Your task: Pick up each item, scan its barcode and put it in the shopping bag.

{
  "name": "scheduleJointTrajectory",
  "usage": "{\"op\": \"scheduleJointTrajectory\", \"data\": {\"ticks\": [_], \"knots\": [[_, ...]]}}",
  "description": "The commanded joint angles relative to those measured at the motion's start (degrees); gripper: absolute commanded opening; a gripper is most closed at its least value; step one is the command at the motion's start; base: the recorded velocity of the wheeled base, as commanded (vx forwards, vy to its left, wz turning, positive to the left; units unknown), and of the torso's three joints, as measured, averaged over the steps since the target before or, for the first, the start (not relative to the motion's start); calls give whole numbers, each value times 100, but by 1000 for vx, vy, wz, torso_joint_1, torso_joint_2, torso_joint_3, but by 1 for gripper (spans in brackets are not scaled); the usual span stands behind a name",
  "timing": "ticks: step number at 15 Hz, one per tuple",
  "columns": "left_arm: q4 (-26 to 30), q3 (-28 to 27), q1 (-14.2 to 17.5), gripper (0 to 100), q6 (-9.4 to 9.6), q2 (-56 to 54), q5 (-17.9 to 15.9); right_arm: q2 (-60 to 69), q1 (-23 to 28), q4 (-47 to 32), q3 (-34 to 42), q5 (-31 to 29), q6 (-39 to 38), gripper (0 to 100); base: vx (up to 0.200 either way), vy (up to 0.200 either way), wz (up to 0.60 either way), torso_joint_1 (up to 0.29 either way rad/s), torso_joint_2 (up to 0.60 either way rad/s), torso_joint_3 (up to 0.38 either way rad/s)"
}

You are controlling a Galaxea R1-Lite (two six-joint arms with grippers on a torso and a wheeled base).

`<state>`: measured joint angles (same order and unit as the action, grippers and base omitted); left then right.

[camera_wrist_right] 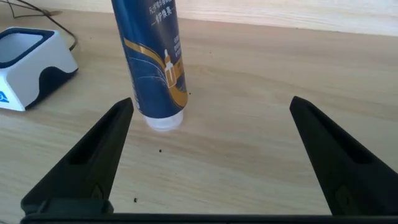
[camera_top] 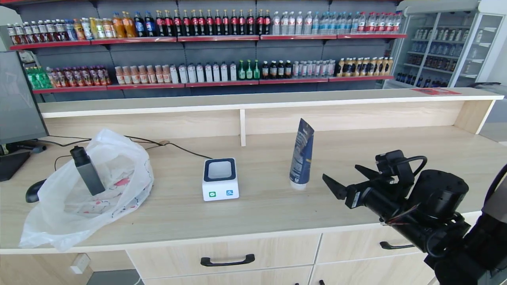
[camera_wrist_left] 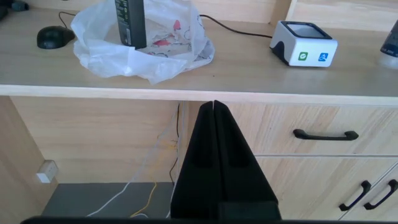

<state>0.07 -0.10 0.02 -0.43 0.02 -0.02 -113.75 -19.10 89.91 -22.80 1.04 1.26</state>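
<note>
Left gripper (camera_wrist_left: 214,109): fingers pressed flat together with nothing between them, held below the front edge of the desk (camera_wrist_left: 249,81), nearer than the barcode scanner (camera_top: 220,179) and off to its left, facing the drawer fronts (camera_wrist_left: 311,162). Right gripper (camera_top: 341,173): fingers spread wide and empty, hovering low over the desk to the right of the scanner and somewhat nearer than it, aimed at the blue tube (camera_top: 302,152). The tube stands upright on its pale cap just right of the scanner and apart from it, with the crimped end uppermost. It sits ahead of the fingertips and is not touched. Assessment: this is a soft plastic tube, probably light, with a glossy and therefore somewhat slippery skin. Resting on a narrow cap, it is likely to topple if nudged near the top. The recommended hold is across the rounder lower-middle body, above the cap, with a moderate squeeze, since the wall will give and the flat crimped end offers little purchase. Left of the scanner, the white shopping bag (camera_top: 119,174) lies open on the desk with a grey bottle (camera_top: 86,170), dark-capped, leaning inside it. Beyond the scanner, shelves (camera_top: 222,38) of bottled drinks line the back wall.
</note>
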Motion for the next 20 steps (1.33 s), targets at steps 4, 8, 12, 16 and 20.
{"op": "scheduleJointTrajectory", "data": {"ticks": [4, 8, 12, 16, 20], "knots": [[1, 1, -2, 0, -1, -2, 2, -314, -779, 9, -322, -1106, -266, 100, 0, 0, 0, 0, 0, 0], [1, 1, -11, 0, -1, -2, 2, -402, -1280, 9, -296, -1422, -433, 100, 0, 0, 0, 0, 0, 0], [1, 1, -2, 0, -1, -2, 2, -534, -1166, 9, -788, -1615, -407, 100, 0, 0, 0, 0, 0, 0], [1, 1, -11, 0, -10, -2, 2, -982, -1148, 9, -1517, -1738, -389, 100, 0, 0, 0, 0, 0, 0], [1, 10, -2, 0, -10, -2, 2, -1308, -937, 9, -2036, -1738, -363, 100, 0, 0, 0, 0, 0, 0]]}}
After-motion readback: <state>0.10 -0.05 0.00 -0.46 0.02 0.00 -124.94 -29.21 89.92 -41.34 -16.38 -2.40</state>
